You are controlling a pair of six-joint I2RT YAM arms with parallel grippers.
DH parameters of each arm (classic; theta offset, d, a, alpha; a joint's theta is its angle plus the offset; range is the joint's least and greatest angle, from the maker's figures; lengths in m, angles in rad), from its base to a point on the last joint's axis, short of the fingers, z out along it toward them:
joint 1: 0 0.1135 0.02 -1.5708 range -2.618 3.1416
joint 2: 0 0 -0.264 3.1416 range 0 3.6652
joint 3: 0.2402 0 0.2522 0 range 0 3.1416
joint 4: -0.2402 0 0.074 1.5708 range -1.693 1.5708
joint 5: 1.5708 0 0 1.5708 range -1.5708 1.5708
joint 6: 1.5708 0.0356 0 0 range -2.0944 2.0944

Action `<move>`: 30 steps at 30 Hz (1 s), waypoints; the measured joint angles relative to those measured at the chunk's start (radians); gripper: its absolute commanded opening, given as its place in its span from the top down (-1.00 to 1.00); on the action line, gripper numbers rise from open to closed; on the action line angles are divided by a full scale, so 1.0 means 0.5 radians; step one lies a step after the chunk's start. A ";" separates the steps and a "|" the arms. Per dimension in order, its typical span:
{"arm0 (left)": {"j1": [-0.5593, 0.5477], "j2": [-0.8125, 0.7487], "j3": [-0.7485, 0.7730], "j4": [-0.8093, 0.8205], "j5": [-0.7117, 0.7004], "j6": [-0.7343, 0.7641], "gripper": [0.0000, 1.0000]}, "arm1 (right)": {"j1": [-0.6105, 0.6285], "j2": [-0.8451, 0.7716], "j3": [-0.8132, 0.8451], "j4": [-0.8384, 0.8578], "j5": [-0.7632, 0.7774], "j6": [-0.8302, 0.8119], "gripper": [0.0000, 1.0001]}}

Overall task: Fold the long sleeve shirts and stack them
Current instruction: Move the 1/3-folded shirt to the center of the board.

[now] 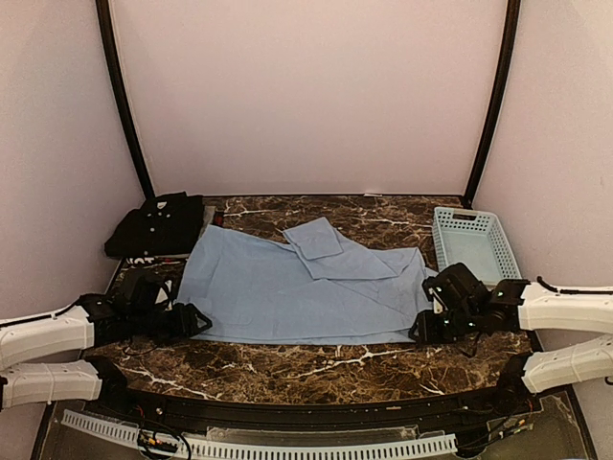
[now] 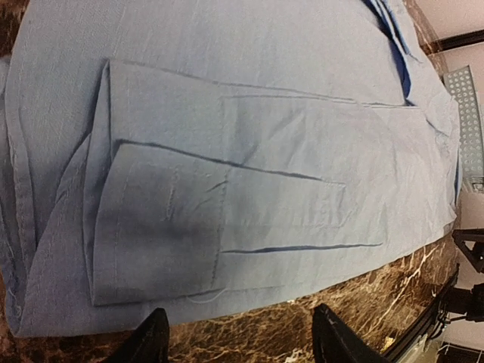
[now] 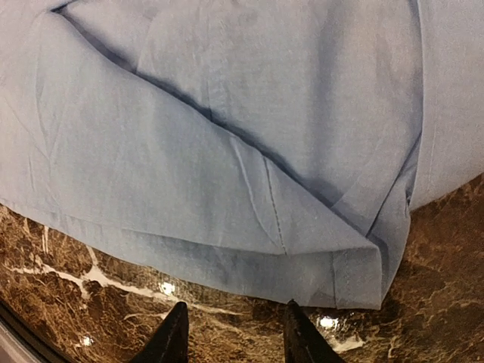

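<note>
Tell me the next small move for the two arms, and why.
The left gripper and right gripper hang open at the near corners of the blue shirt, over bare marble, holding nothing; its sleeves lie folded in. So probably: ease both forward and close on that near edge.

The left arm comes in from 8 o'clock in the top view and lies low and almost level, with its wrist pointing to 3 o'clock. The left gripper at its end has the jaws wide apart; in the wrist view its two dark fingers point to 12 o'clock.

The right arm comes in from 4 o'clock, also low, with its wrist pointing to 9 o'clock. The right gripper has its fingers apart too, but by a narrower gap.
</note>
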 measured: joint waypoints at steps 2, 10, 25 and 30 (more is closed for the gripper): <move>0.000 -0.059 0.028 0.002 -0.024 0.011 -0.30 | 0.005 -0.008 0.066 -0.030 0.037 -0.010 0.08; 0.000 0.462 0.458 0.125 -0.195 0.237 -0.34 | -0.075 0.602 0.585 0.053 0.242 -0.258 0.04; 0.000 1.250 0.745 0.346 -0.246 0.507 -0.23 | -0.226 1.082 0.636 0.363 0.233 -0.479 0.10; -0.070 1.062 0.503 0.492 -0.256 0.388 -0.22 | -0.138 0.909 0.438 0.423 0.240 -0.376 0.10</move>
